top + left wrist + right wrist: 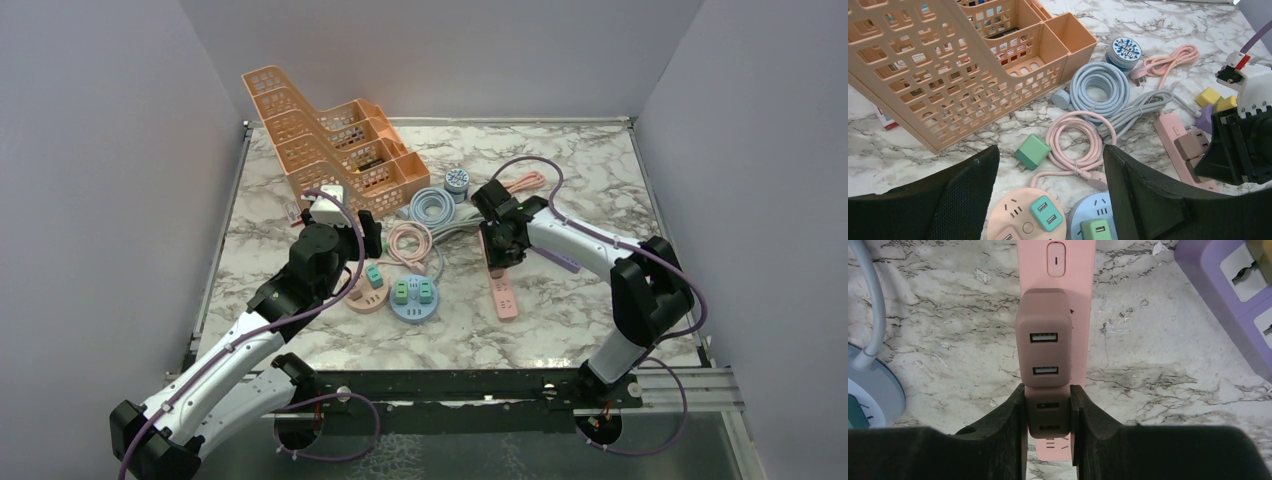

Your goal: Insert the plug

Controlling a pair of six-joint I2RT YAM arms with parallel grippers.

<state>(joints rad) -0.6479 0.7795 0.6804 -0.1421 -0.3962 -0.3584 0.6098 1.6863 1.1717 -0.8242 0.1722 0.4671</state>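
Marble tabletop (1158, 390): right gripper (1048, 396) pinching brown plug (1047, 417), ports upward, lengthwise on pink strip (1083, 290), touching second adapter (1043, 337); left gripper (1048, 162) spread.

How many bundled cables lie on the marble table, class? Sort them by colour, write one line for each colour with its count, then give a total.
Pink cables: 2
Blue cable: 1
Grey cable: 1
Total: 4

Two brown chargers (1043, 337), two power strips (1071, 275), one organizer (300, 130)
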